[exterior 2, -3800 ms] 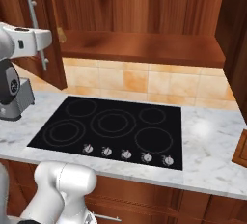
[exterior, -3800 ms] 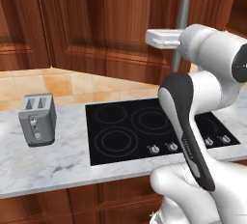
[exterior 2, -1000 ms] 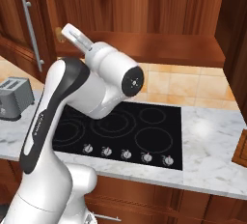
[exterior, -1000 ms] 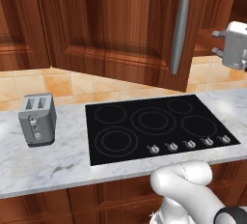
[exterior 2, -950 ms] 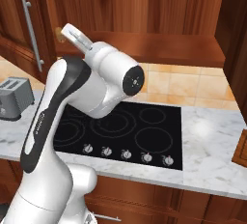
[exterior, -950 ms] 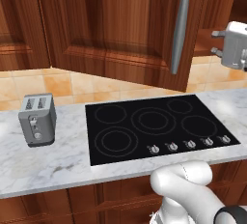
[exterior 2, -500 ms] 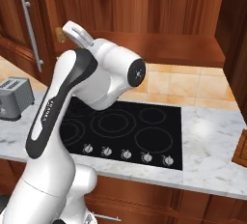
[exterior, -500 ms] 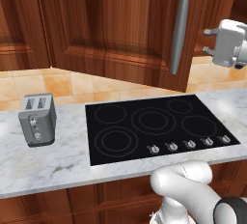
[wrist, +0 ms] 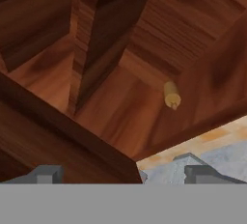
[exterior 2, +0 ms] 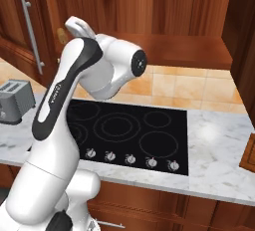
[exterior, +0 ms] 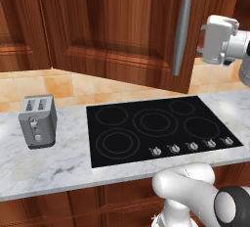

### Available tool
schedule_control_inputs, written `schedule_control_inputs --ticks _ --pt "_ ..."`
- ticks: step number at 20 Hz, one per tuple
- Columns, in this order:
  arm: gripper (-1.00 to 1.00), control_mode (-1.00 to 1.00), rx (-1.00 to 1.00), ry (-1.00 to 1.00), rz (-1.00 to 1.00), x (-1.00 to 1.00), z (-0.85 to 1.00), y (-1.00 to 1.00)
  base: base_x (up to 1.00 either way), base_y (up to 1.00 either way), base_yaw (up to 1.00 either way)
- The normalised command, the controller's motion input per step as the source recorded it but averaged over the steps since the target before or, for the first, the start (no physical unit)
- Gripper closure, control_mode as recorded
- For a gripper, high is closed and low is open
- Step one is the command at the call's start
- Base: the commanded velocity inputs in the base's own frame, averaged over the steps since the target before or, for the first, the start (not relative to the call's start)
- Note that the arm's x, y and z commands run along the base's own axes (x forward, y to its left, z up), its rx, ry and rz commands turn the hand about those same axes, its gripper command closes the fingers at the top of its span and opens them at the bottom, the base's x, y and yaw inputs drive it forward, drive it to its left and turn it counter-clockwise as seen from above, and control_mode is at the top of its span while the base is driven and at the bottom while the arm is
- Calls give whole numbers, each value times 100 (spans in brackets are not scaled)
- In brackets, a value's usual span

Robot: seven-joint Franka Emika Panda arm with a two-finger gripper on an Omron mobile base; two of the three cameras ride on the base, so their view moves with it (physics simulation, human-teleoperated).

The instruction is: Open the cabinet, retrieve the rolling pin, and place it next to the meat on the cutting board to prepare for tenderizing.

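Hand view: we're lining up on the door edge of the open cabinet.
Hand is spread wide, empty; we're aiming to get behind the door edge and push it further open.

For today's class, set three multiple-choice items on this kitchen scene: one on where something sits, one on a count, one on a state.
1. Where is the toaster?
A. on the counter left of the stovetop
B. on the stovetop
C. inside the cabinet

2. How many knobs line the stovetop's front edge?
A. three
B. five
C. seven

3. What state is the cabinet door with the grey handle in?
A. shut flat
C. removed
B. swung open

Key: 1 A, it stands on marble beside the black glass. 2 B, five knobs show in both base views. 3 B, the door stands angled out, and the hand view looks inside at the rolling pin.
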Motion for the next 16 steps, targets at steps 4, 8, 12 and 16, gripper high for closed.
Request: schedule_control_inputs --ticks 4,8,12,16 --pt "-100 -100 0 2 5 2 -1 42 0 0 0" --pt "-100 -100 0 2 7 0 0 57 0 0 0" --pt "-100 -100 0 0 11 -9 0 70 0 0 0" --pt "-100 -100 0 0 11 -48 0 78 0 0 0"
